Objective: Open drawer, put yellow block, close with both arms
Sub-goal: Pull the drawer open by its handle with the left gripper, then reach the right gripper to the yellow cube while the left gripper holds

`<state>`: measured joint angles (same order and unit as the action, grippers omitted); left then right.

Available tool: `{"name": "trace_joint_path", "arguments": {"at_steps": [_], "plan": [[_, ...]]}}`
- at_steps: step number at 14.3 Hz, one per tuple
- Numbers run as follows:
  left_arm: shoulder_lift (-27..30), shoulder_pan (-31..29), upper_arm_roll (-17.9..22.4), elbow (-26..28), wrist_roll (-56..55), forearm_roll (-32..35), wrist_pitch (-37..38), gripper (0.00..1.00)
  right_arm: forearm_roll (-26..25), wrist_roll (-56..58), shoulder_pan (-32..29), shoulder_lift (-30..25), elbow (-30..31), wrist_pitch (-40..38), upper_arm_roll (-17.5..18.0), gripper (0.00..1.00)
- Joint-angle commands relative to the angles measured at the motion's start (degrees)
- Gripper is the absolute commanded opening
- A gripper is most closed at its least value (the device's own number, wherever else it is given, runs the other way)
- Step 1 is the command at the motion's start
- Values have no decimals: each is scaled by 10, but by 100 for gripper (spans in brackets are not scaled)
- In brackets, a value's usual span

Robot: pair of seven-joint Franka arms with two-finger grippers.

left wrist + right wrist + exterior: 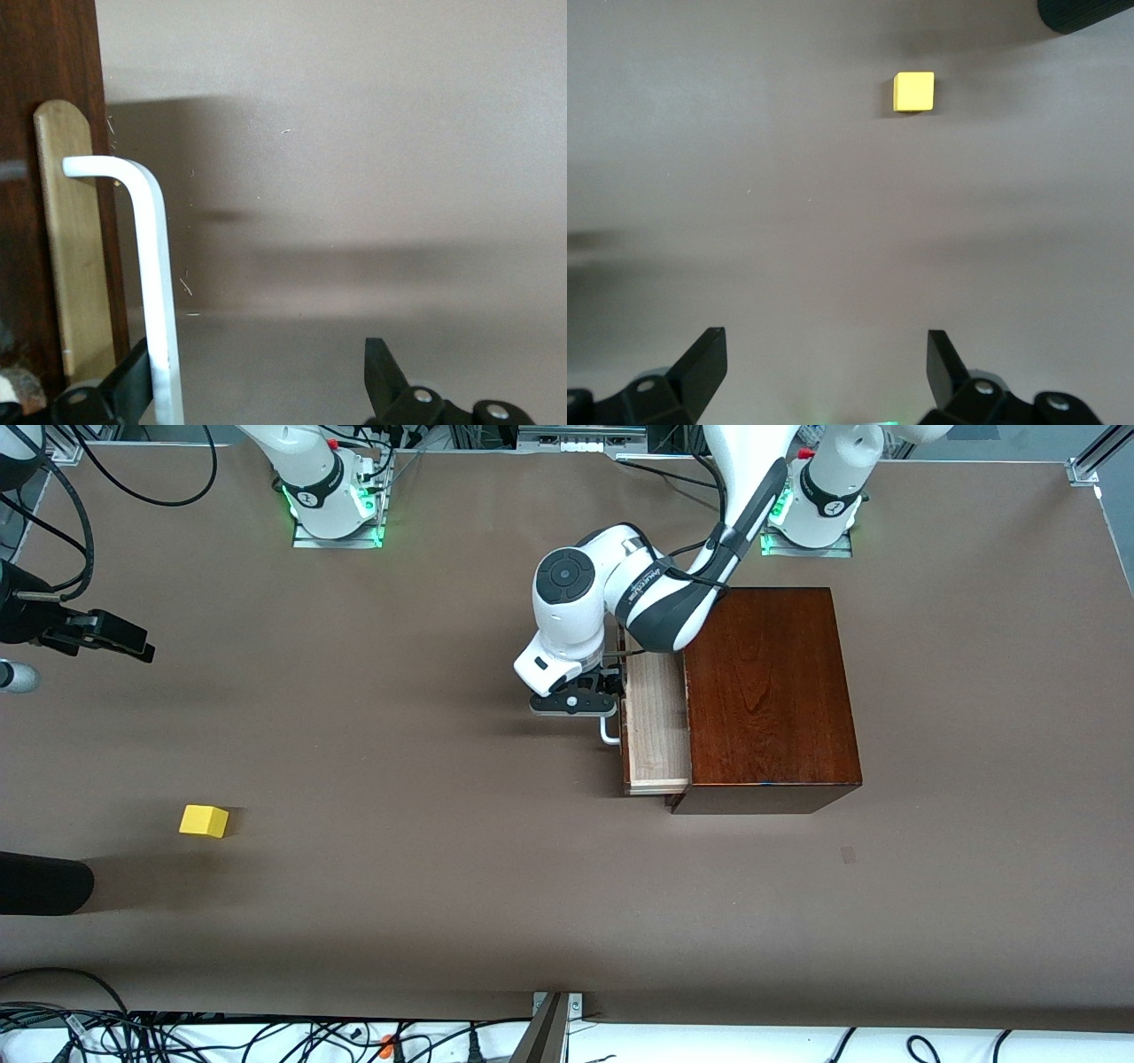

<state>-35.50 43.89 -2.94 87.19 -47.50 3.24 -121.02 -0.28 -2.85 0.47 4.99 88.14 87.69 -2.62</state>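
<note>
While reaching down from its base and bent at the elbow over the wooden box (769,691), left arm (656,593) with wrist turned down, left gripper (572,702) spread wide around white handle (155,266) of the partly open drawer (657,722), one finger (133,381) beside the bar. Right gripper (824,372) wide open, empty, waiting above bare table (443,886). Yellow block (204,820) on table toward right arm's end, well apart from drawer.

You have a brown table (496,921) w/ three things on it: the dark wooden box (771,700) toward the left arm's end (drawer (657,722) partly out), and the yellow block (204,821), well apart, nearer the front camera, plus a black cylinder.
</note>
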Motion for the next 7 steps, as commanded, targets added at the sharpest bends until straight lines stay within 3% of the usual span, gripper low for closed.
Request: {"name": "trace_joint_path", "arguments": {"at_steps": [1, 4, 7], "plan": [[-14, 7, -3, -29, 0, -20, -26, 100, 1, 1, -4, -2, -1, 22, -9, 100], [-12, 7, -3, -38, 0, -19, -26, 100, 4, 89, -32, 18, -8, 69, -25, 100], [-11, 8, -3, -40, 0, -19, -26, 100, 0, 107, -35, 95, -95, 58, -26, 100]]}}
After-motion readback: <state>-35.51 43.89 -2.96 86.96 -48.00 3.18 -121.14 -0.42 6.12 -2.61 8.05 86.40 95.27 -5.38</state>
